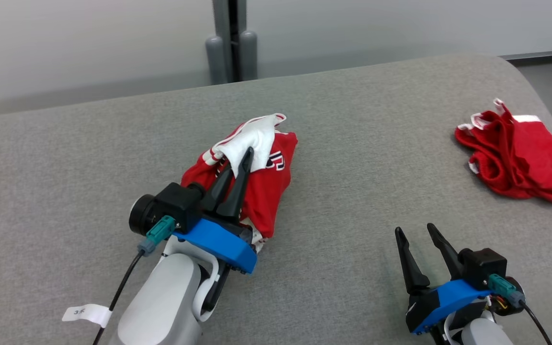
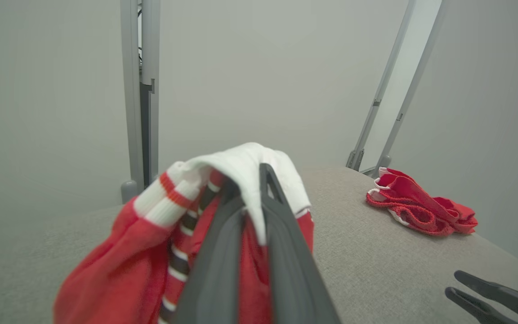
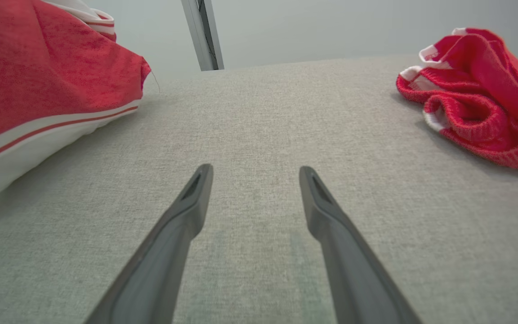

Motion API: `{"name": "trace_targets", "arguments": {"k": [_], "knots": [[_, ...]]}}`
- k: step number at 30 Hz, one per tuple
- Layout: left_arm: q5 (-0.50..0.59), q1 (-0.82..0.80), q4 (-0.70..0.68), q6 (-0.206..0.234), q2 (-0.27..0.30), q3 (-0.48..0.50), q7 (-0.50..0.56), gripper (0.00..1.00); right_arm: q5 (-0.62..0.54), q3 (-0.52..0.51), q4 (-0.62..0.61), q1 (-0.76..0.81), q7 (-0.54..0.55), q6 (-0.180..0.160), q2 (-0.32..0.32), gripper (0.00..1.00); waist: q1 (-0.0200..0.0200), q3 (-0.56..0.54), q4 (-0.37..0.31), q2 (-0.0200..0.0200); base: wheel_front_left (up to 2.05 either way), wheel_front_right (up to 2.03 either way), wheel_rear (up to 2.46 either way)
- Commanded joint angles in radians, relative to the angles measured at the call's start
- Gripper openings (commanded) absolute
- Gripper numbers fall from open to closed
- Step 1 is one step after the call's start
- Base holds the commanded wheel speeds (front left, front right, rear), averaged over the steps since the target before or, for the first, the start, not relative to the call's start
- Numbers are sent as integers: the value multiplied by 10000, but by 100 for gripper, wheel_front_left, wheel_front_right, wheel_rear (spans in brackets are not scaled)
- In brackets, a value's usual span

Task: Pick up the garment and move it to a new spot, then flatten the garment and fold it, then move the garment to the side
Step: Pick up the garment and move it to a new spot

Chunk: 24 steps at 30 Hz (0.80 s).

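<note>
On my left, my left gripper is clamped on the white trim of the red-and-white garment, which hangs bunched around its fingers over the grey table. My right gripper sits low, fingers spread apart, holding nothing. A second red garment lies far right, well apart

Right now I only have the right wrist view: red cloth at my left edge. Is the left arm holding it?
Observer: Yes. The left gripper has its jaws shut on the jersey's white edge.
Operator: Flat or bunched?
Observer: Bunched; its striped trim droops beside the jaws.
Operator: Snag risks on that arm?
Observer: A black cable with a white tag hangs off its wrist.
</note>
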Motion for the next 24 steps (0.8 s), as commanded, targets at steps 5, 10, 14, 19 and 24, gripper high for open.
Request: {"name": "trace_targets", "arguments": {"k": [5, 10, 14, 19, 24], "knots": [[310, 328, 694, 47, -8, 162, -3, 100, 120, 21, -85, 118, -4, 1, -24, 100, 0, -85, -486, 0, 0, 0, 0], [598, 1003, 1131, 106, 27, 693, -3, 100, 81, -109, -94, 246, -6, 1, -24, 100, 0, -180, -351, 0, 0, 0, 0], [774, 1817, 935, 344, 127, 1510, -3, 100, 57, -157, -101, 300, -6, 1, -27, 100, 0, -395, -87, 0, 0, 0, 0], [1092, 3014, 283, 628, 121, 2653, -3, 100, 119, -120, -111, 463, -6, 1, -30, 100, 0, -833, 229, 0, 0, 0, 0], [1480, 4168, -435, 772, -21, 3643, -4, 100, 147, -174, -32, 734, -4, 1, -30, 100, 0, -1315, 449, 0, 0, 0, 0]]}}
